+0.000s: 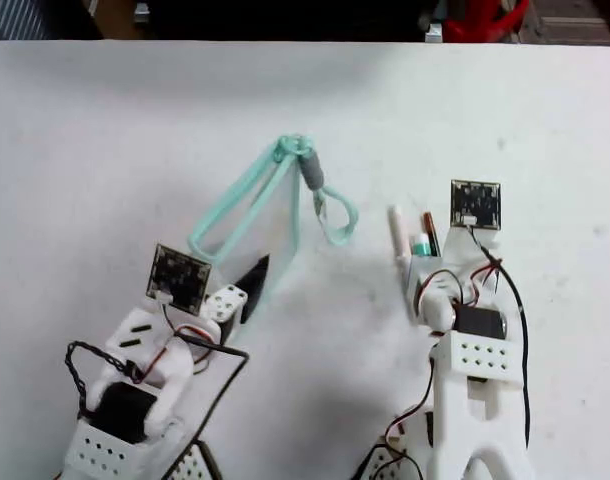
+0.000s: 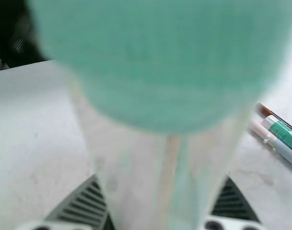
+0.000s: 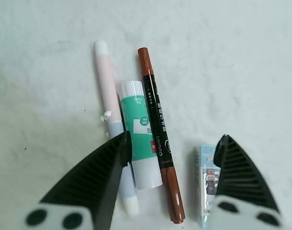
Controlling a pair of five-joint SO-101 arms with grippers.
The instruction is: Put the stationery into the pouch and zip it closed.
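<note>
**Clear pouch held on edge; four stationery items loose on the worktop**

Surface: white worktop [image 1: 105, 150], with both arms at its near edge.

Item 1: clear pouch [image 1: 267, 228] with mint-green trim. It stands on edge left of centre, with its length running away from the arms. The green rim forms a long narrow loop along the top. A grey pull [image 1: 312, 172] sits at the far end. A mint wrist strap [image 1: 335, 215] hangs from it and curls onto the worktop on the right side of the pouch.

Item 2: left hand [image 2: 161, 191], at the near end of the pouch. One finger lies against each side of the clear wall, clamped on it. The left wrist view shows the green trim blurred and very close above.

Item 3: right hand [image 3: 174, 139], fingers spread wide apart and gripping nothing. It is poised directly over the stationery, to the right of the pouch and apart from it.

Item 4: pink pen [image 3: 105, 91], partly covered by one finger of the right hand.

Item 5: green-and-white glue stick [image 3: 136, 120], lying just beside the pen and parallel to it.

Item 6: brown marker [image 3: 153, 105], lying against the other side of the glue stick and parallel to it.

Item 7: small pale-blue packet [image 3: 208, 177], lying apart from the marker and next to the other finger. I cannot tell what kind of item it is.

All four stationery items lie outside the pouch.
</note>
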